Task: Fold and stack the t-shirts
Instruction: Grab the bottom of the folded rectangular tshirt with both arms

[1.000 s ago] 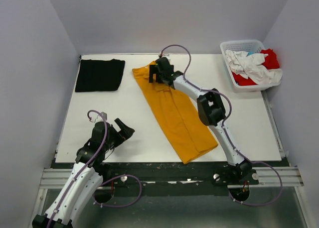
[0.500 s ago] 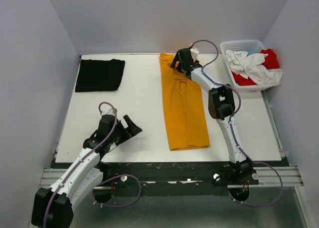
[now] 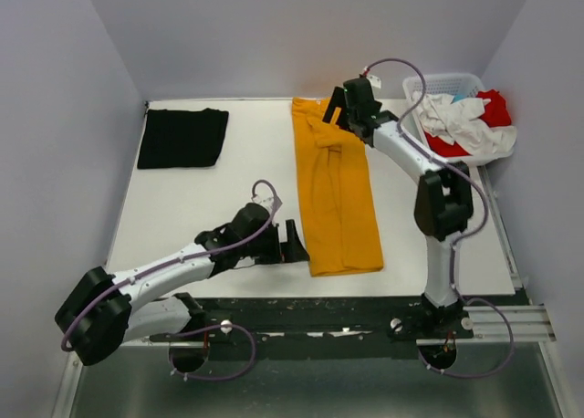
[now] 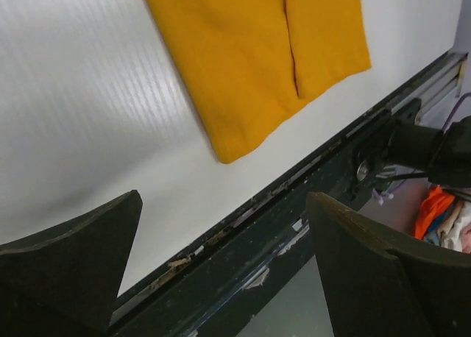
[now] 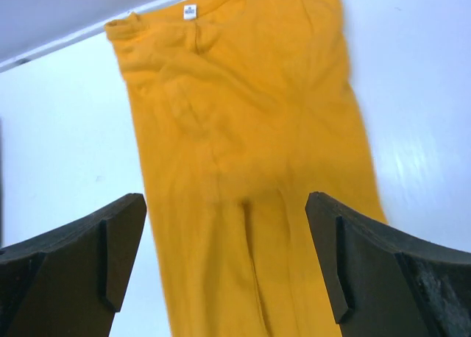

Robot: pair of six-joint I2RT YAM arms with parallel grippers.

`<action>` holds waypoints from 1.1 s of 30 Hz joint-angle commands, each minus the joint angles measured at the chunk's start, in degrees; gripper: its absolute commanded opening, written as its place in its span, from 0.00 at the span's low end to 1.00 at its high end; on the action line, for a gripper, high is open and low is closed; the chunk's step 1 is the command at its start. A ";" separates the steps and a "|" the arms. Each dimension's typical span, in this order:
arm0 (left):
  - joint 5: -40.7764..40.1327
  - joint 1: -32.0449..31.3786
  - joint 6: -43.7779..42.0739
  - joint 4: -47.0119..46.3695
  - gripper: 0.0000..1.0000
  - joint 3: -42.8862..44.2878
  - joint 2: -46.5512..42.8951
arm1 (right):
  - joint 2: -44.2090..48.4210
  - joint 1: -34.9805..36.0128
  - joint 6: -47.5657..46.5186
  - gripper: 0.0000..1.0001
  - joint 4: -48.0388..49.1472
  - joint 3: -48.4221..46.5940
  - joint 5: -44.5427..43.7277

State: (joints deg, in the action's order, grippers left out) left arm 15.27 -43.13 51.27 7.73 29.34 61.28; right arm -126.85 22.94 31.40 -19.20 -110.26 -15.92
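I count one yellow shirt point(image 3: 336, 194), one black shirt point(image 3: 182, 137), left claw point(image 4: 223, 201) and right claw point(image 5: 224, 201) both spread, and a collar tag point(image 5: 190, 12) whose print, if any, is too small to read.

In the top view the scene is lit brightly and evenly from above, and only soft, faint shadows are cast on the white desk point(image 3: 201, 199) beside the mustard t-shirt point(image 3: 336, 194). In the left wrist view the t-shirt's edges are smeared by blur, and streaky glare is seen on the desk left of it. The left tool point(image 4: 224, 204) is rendered dark and out of focus below it. In the right wrist view the desk is given a bluish cast, a pale sheen is seen right of the t-shirt, and the right tool point(image 5: 224, 204) is underexposed and soft beneath it.
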 commanded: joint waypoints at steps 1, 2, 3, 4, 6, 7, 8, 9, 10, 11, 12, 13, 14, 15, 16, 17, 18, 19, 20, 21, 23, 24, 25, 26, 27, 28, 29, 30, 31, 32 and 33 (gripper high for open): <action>-2.59 -6.09 2.53 -1.61 0.94 2.57 7.92 | 22.00 0.53 1.17 1.00 4.68 23.65 -5.05; -2.89 -7.16 3.05 -2.05 0.92 3.07 9.45 | 26.51 0.52 2.95 1.00 6.09 30.06 -5.91; -3.34 -8.17 3.74 -2.61 0.89 3.29 10.91 | 31.66 0.53 4.49 1.00 7.35 37.05 -6.19; -3.88 -9.22 4.07 -2.85 0.86 3.67 12.16 | 35.72 0.50 5.83 1.00 7.55 42.11 -6.70; -5.17 -10.78 4.41 -1.43 0.81 5.11 14.88 | 44.84 0.48 9.86 1.00 6.24 52.44 -8.64; -5.61 -11.47 4.61 -1.03 0.77 5.86 16.21 | 48.29 0.48 11.21 1.00 6.12 56.16 -8.74; -5.65 -12.05 4.75 -1.15 0.71 6.24 17.47 | 52.01 0.46 12.26 1.00 6.15 60.15 -8.45; -5.56 -12.70 4.96 -1.62 0.68 6.52 18.28 | 54.73 0.50 13.08 1.00 6.26 62.94 -8.21; -5.60 -13.28 5.23 -2.08 0.66 6.84 19.35 | 57.56 0.52 13.85 1.00 5.97 65.54 -7.91; -5.68 -13.77 5.66 -2.08 0.64 7.25 20.16 | 59.52 0.49 14.32 1.00 5.31 67.14 -7.70; -5.92 -14.26 5.94 -2.02 0.61 7.66 21.07 | 61.53 0.46 14.59 1.00 4.31 68.52 -7.67; -6.68 -14.72 6.12 -1.48 0.58 8.35 21.84 | 63.24 0.51 15.25 1.00 3.45 69.42 -8.01; -7.95 -15.12 6.50 -0.70 0.56 9.01 22.83 | 64.59 0.48 15.52 1.00 2.57 70.39 -8.15; -9.03 -15.49 6.59 0.26 0.54 10.04 23.82 | 65.90 0.51 15.81 1.00 2.06 71.25 -8.13; -9.94 -15.65 6.52 1.42 0.51 11.06 25.09 | 66.84 0.46 15.96 1.00 1.53 72.06 -7.69; -10.64 -15.74 6.56 2.66 0.46 12.30 26.31 | 67.80 0.53 16.29 1.00 1.01 73.12 -6.99; -11.51 -15.91 6.57 3.46 0.43 13.15 27.46 | 68.50 0.53 16.71 1.00 0.42 73.97 -6.09; -12.19 -15.93 6.76 4.18 0.42 13.89 28.64 | 69.24 0.51 16.50 1.00 0.40 75.07 -4.87; -13.32 -15.88 7.08 5.15 0.40 14.56 29.39 | 69.78 0.52 16.16 1.00 0.15 75.75 -3.48; -14.30 -15.93 7.09 6.14 0.31 15.07 30.19 | 70.04 0.53 15.74 1.00 -0.74 76.09 -2.31; -14.80 -15.92 7.33 8.03 0.07 15.97 31.13 | 70.42 0.50 14.97 1.00 -3.83 76.07 -0.43; -15.53 -15.93 7.36 8.34 0.00 16.01 31.32 | 70.65 0.48 15.87 1.00 -6.08 75.82 -0.18; -16.24 -15.93 7.09 8.36 0.00 16.01 31.42 | 70.77 0.50 16.02 1.00 -7.78 75.82 1.16; -16.19 -15.93 6.93 8.30 0.00 15.93 31.32 | 71.05 0.48 15.47 0.99 -8.40 76.47 3.84; -15.99 -15.93 6.87 8.44 0.00 15.97 31.24 | 71.20 0.51 14.99 0.98 -9.12 77.07 6.49; -16.10 -15.98 6.71 8.90 0.00 15.86 30.87 | 71.30 0.58 14.78 0.97 -10.41 77.76 9.05; -16.06 -16.02 6.68 9.30 0.00 15.69 30.49 | 71.45 0.62 14.64 0.97 -11.75 78.34 10.54; -16.26 -16.02 6.85 9.71 0.00 15.13 29.58 | 71.69 0.71 14.68 0.95 -13.67 78.73 11.55; -16.52 -16.02 6.95 9.91 0.00 14.39 28.73 | 72.17 0.99 15.51 0.95 -15.35 79.15 11.82; -16.81 -16.01 7.16 10.21 0.00 13.47 27.62 | 72.77 1.26 15.70 0.94 -16.65 79.88 13.05; -17.06 -15.97 7.21 10.46 0.00 12.54 26.69 | 73.62 1.69 16.26 0.93 -17.67 80.45 13.88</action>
State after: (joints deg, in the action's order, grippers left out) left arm 2.74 -59.00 58.57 12.62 45.36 90.89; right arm -55.70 23.64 46.50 -28.27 -32.12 -9.04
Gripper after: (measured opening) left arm 0.013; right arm 0.945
